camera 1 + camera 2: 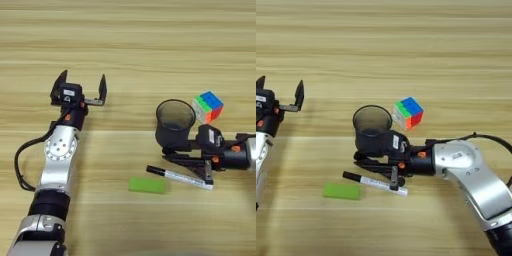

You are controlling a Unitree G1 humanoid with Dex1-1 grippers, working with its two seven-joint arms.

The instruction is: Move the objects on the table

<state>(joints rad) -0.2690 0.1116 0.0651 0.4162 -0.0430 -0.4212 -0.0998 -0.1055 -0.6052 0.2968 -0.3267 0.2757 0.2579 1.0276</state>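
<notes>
A dark translucent cup stands upright on the table, right of centre. My right gripper reaches in from the right and moves above the table on the near side of the cup. Just in front of it lies a white-barrelled marker with a black cap, pointing left. A flat green block rests left of the marker. The multicoloured puzzle cube sits behind and right of the cup. My left gripper is open at the left, holding nothing. The all-black marker is in my right gripper, partly hidden.
My left arm stretches from the bottom left corner up to its gripper. The right arm's silver forearm enters from the lower right. Bare wood lies across the far half of the table.
</notes>
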